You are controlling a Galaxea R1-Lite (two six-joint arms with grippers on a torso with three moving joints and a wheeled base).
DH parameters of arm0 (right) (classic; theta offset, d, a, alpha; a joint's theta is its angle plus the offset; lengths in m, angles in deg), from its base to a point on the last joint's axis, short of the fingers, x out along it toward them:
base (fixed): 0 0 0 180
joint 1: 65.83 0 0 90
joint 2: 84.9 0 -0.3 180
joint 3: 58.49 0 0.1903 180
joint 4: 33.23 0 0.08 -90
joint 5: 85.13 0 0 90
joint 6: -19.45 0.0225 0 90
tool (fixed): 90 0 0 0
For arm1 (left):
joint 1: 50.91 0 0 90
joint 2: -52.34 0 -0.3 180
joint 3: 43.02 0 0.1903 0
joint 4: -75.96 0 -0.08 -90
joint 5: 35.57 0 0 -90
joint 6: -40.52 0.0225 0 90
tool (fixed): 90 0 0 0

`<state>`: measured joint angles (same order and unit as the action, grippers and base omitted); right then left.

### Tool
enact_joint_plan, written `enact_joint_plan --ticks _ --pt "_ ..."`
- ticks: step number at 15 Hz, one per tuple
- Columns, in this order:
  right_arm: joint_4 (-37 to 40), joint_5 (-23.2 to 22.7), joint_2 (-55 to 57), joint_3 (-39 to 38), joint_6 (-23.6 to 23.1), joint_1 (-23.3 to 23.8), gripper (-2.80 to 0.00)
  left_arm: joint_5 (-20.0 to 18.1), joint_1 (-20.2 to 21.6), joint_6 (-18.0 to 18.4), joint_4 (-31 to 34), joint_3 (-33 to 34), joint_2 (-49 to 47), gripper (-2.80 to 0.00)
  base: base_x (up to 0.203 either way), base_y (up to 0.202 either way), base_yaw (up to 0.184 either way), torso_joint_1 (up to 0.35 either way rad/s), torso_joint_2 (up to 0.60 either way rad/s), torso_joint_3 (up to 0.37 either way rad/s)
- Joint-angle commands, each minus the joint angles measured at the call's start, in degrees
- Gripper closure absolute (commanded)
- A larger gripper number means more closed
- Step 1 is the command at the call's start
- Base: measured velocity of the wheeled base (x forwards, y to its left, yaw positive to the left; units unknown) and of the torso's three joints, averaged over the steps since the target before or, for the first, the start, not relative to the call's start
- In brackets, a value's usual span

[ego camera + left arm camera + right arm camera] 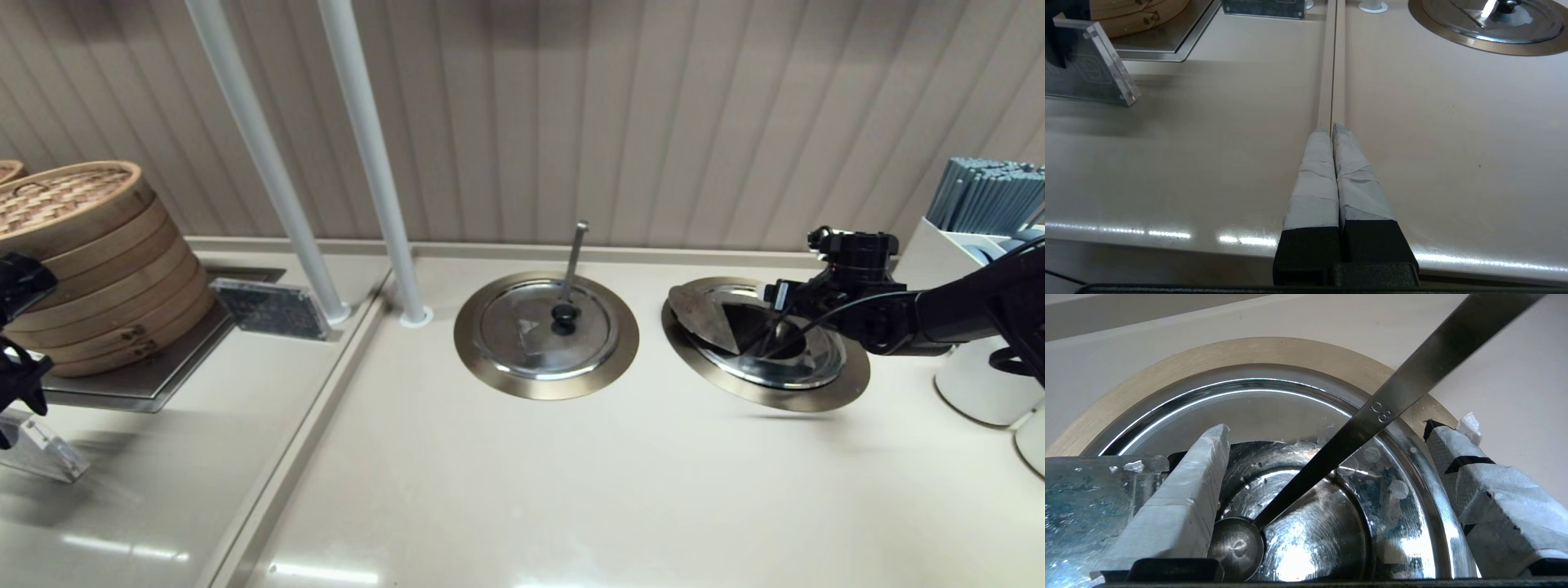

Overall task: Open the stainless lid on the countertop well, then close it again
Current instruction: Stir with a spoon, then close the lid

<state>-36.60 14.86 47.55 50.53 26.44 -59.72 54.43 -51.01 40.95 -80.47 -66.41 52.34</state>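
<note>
The stainless lid (704, 317) is folded open, its raised half tilted up over the left side of the countertop well (849, 385). My right gripper (775, 324) hangs over the uncovered part, open and holding nothing. In the right wrist view the gripper (1335, 430) spans the shiny well bowl, and the bronze ring (1249, 351) curves behind it. The slanting ladle handle (1404, 392) crosses between the fingers (1184, 498) down to its bowl (1235, 547). The lid (1086, 498) lies just outside that finger. The knob is hidden. My left gripper (1332, 127) is shut, parked low over the counter seam.
The twin lid (545, 328) is closed, with its upright ladle handle (575, 257). Stacked bamboo steamers (90, 261) and an acrylic stand (41, 449) are at the left. Two white posts (367, 155) rise at the back. White containers (980, 384) with grey sticks (988, 196) crowd the right arm.
</note>
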Motion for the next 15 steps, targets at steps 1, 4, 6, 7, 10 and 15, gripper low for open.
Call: enact_joint_plan --ticks 1,4,6,7,10,15 --pt "-0.16 0.09 -3.77 -3.50 0.78 -0.50 -2.80 0.00 0.01 0.00 -0.03 0.00 0.00 0.00 0.000 0.000 0.000 0.000 0.00 0.000" --pt "-0.21 -0.02 -9.02 -10.24 1.96 -0.71 -2.80 0.00 0.01 0.00 -0.03 0.02 0.00 0.00 0.000 0.000 0.000 0.000 0.00 0.000" --pt "-0.17 -0.27 -12.76 -14.34 2.57 -1.37 -2.80 0.00 0.01 0.00 -0.01 0.01 0.00 0.00 0.000 0.000 0.000 0.000 0.00 0.000" --pt "-0.16 -0.91 -14.66 -16.56 2.68 -2.12 -2.80 0.00 0.01 0.00 -0.03 -0.05 0.00 0.00 0.000 0.000 0.000 0.000 0.00 0.000" --pt "0.14 -1.30 -21.15 -23.58 1.95 -6.30 -2.80 0.00 0.01 0.00 -0.03 0.02 0.00 0.00 0.000 0.000 0.000 0.000 0.00 0.000" --pt "0.03 3.03 -31.79 -31.01 -8.74 -15.56 -2.80 0.00 0.01 -0.03 -0.03 0.02 0.00 0.00 0.000 0.000 0.000 0.000 0.00 0.000"
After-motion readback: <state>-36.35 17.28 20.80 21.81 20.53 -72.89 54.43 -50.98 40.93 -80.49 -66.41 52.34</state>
